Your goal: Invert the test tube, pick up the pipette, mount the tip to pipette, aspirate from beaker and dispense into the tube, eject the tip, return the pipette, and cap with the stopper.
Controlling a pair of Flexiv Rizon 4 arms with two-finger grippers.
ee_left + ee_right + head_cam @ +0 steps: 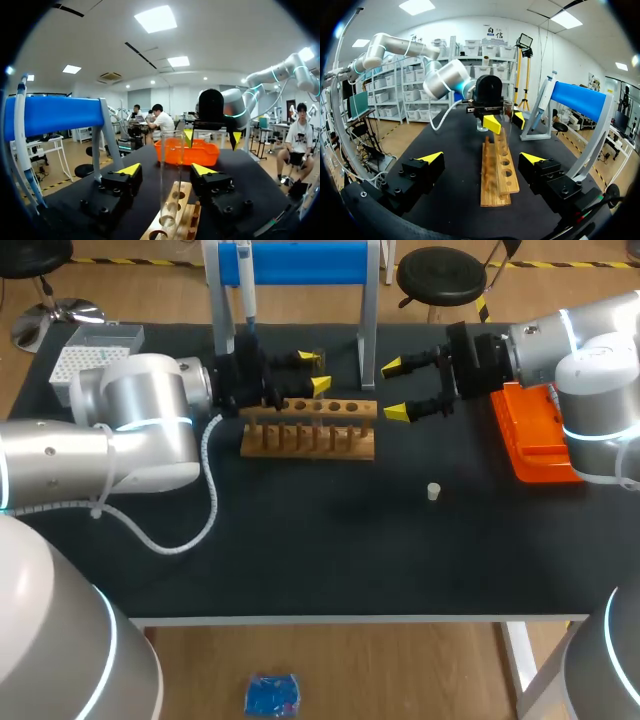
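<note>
The left gripper (314,372) is spread, with the test tube (171,170) upright between its fingers, untouched, standing in the wooden rack (308,435). The right gripper (395,390), also spread and holding nothing, hovers at the rack's 2 o'clock. The stopper (433,492) lies at the rack's 4 o'clock. The pipette (247,285) hangs at 11 o'clock.

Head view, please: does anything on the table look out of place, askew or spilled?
Nothing looks spilled or damaged; only the small white stopper stands alone on the black mat, well apart from the wooden rack.
</note>
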